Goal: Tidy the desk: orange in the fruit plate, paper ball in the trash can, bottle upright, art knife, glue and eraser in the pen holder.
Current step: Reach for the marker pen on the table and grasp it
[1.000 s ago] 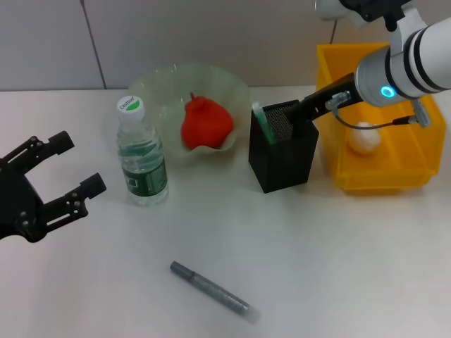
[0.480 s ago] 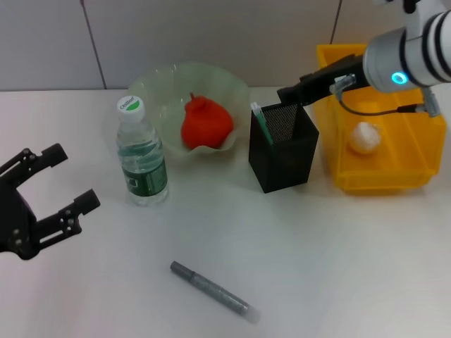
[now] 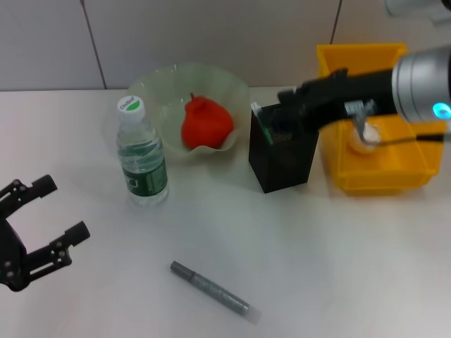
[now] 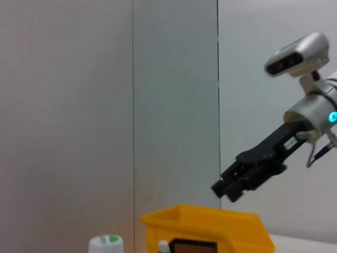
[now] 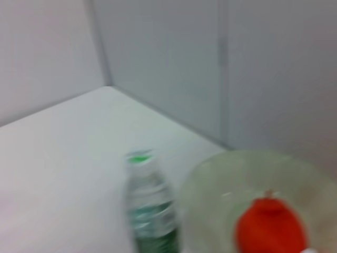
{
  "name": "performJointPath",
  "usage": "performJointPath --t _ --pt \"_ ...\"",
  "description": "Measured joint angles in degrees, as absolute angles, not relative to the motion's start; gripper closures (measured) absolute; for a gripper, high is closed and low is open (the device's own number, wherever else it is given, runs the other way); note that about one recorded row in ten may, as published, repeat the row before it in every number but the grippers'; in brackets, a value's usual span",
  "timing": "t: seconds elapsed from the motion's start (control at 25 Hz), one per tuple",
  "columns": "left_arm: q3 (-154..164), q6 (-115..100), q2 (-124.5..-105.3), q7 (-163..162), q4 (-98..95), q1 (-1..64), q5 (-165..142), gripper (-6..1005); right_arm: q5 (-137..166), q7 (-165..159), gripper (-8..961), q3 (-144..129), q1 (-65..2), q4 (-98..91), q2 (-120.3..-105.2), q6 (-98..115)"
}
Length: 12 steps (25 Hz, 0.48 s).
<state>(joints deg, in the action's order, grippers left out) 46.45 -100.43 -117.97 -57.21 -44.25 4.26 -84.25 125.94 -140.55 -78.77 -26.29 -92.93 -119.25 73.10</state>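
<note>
The orange lies in the pale green fruit plate. The bottle stands upright to the plate's left. A grey art knife lies flat on the table near the front. The black mesh pen holder has a green-and-white stick in it. My right gripper hangs well above the holder's rim. The paper ball rests in the yellow trash can, partly behind my right arm. My left gripper is open and empty at the front left. Glue and eraser cannot be told apart.
The white table has bare room at the front right. In the right wrist view the bottle stands beside the fruit plate with the orange. A grey wall runs behind the table.
My right gripper has risen higher and shifted left over the pen holder. My left gripper has drawn back toward the front left corner, still open.
</note>
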Motion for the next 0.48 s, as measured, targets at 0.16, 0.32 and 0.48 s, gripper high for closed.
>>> performJointPath --t 0.16,0.32,0.48 --pt "46.4 -100.4 -117.79 -57.7 -44.6 4.3 -85.5 157 120.5 -134.5 495 -78.7 -22.5 -93.0 -119.29 75.7" --pt "46.2 -100.0 -117.52 -58.0 -45.0 4.2 -87.9 157 115.8 -125.2 496 -78.0 -17.9 -90.1 -119.32 77.4" --pt "44.9 -99.8 -117.47 -59.4 -46.3 4.3 -90.4 157 108.0 -112.4 496 -73.5 -13.7 -83.6 -119.29 80.6"
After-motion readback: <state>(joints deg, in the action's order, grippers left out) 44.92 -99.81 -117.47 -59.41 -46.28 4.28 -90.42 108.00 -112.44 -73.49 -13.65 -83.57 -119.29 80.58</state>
